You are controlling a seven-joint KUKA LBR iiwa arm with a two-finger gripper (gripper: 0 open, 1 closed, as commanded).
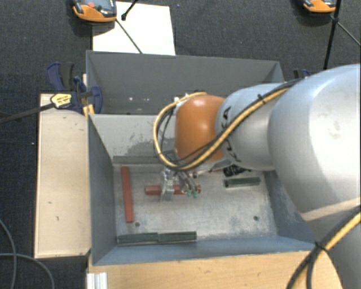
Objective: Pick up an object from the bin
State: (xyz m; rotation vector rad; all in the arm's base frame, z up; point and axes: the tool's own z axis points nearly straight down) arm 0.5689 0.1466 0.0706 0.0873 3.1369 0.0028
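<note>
Down at the middle of the bin point(105, 186), the claw point(179, 189) sat over a short red bar point(152, 191), open or closed I couldn't tell, and that bar looked stiff, light, best pinched across its narrow width.

Setting: robotics lab, test cell. Evidence: a large silver arm point(307, 141) with cables point(161, 127) looped round an orange wrist cover point(194, 127) reaches into a grey metal bin point(186, 73). The bin stands on pale wooden boards. An orange-and-black device point(93, 8) sits at top left, a second device point(317, 4) at top right. A floor cable point(22, 114) trails in from the left.
</note>
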